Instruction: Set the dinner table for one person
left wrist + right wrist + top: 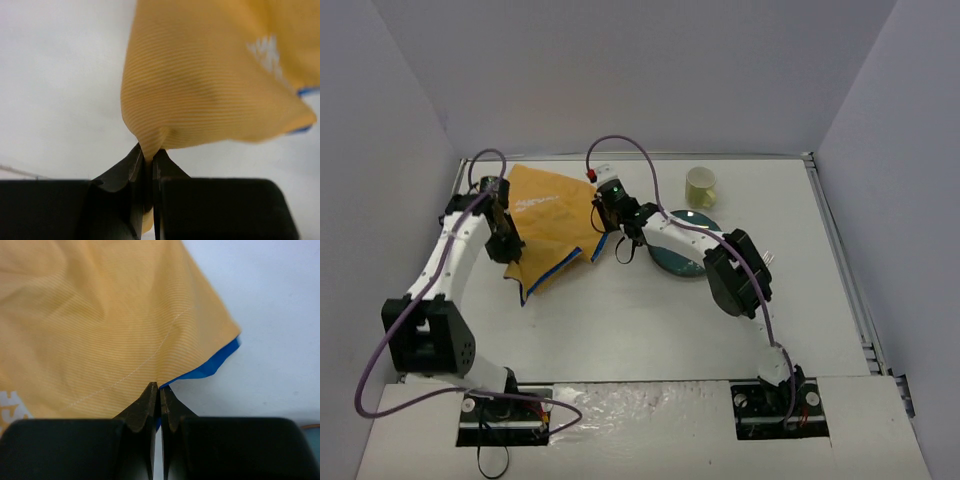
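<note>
The dinner table (620, 330) is a broad white top. On its far left lies a crumpled orange-yellow placemat (550, 215) with a blue edge and white lettering. My left gripper (507, 243) is shut on the mat's left side; the left wrist view shows the cloth (210, 85) pinched and bunched between the jaws of the left gripper (149, 159). My right gripper (603, 213) is shut on the mat's right edge. In the right wrist view that right gripper (160, 389) nips the cloth (100, 325) where the blue hem begins.
A teal plate (685, 250) lies right of the mat, partly under the right arm. A pale yellow cup (701, 185) stands behind the plate. Grey walls close in the table on three sides.
</note>
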Controlling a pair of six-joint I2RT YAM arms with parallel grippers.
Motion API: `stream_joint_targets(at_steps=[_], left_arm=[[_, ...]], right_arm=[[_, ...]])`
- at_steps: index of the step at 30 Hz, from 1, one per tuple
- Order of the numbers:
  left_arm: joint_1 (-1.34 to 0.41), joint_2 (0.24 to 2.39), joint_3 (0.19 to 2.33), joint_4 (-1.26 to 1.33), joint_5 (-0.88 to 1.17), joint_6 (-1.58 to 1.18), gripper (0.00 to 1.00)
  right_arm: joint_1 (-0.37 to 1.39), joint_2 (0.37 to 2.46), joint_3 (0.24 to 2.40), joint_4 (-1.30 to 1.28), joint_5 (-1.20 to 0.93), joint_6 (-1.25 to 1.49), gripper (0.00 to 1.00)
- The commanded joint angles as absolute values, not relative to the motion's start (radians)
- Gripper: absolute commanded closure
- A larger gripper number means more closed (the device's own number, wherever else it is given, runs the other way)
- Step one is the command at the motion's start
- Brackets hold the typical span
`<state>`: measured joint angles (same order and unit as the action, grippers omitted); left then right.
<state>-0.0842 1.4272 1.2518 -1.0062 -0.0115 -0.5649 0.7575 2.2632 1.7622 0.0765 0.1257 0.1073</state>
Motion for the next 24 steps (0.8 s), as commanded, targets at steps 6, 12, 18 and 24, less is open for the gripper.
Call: stream_joint_targets(at_steps=[6,12,18,24], left_arm=[[0.055,1.659,1.968,-1.044,-0.137,-0.295,1.0],[0.047,1.375,1.72,-0.91,-0.254,-0.254,1.0],[0.046,1.136,1.274,-1.008,-0.287,-0.392,0.69],[0.05,1.044,1.131,-0.988,-0.203,-0.52,0.16]], right_arm=[[0.725,1.947,1.775,0.04,0.23,0.106,1.0],[0.74,1.786,1.606,0.043,0.207,0.143,1.0],[0.83,1.676,1.32,0.04,0.122,0.215,1.0],[0.889,1.629,1.145,0.026,0.069,0.292,1.0]])
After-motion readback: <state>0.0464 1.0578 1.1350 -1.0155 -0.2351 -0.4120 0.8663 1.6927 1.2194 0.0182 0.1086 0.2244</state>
